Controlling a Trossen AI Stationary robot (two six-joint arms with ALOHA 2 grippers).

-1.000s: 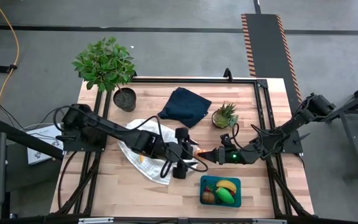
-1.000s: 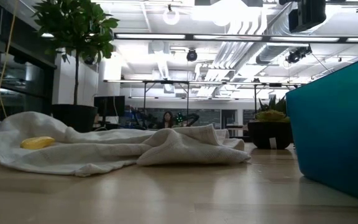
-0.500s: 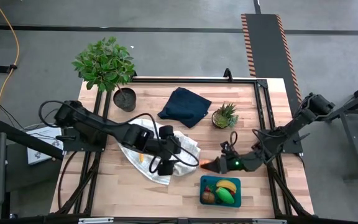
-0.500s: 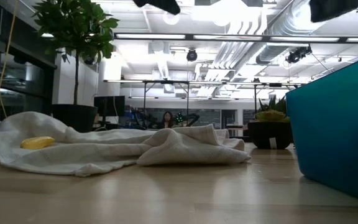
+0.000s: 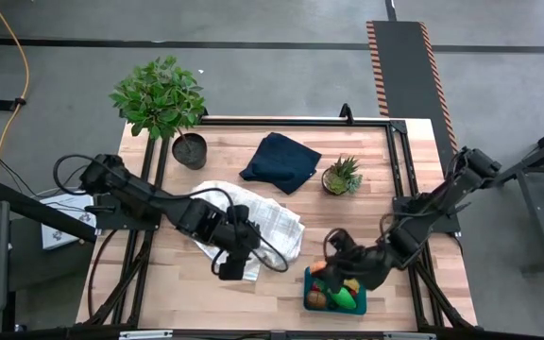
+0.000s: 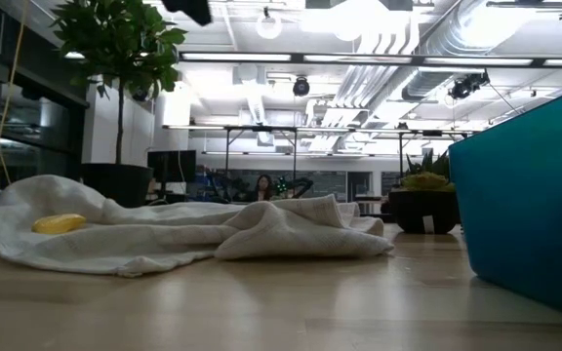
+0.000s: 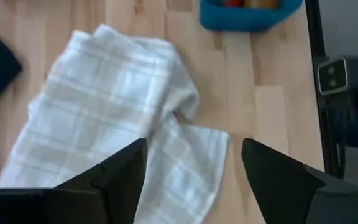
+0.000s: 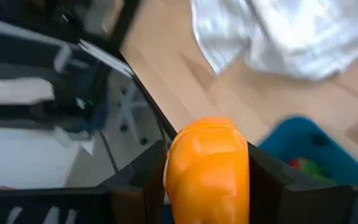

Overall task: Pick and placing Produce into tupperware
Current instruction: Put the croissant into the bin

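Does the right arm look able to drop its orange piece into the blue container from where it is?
Probably yes. The right gripper holds the orange piece right at the open container; nothing covers it, though fruit already fills part of it.

- My bench sits on plain grey concrete floor (image 5: 272, 57), hazard-striped mat (image 5: 404, 66) at upper right.
- Low view: bright ceiling lights (image 6: 359, 19), exposed ducts (image 6: 427, 39), desks (image 6: 291, 175) way back.

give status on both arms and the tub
Right end effector shut on orange piece, over tub. Left end effector open, empty, above towel. Nothing blocking.
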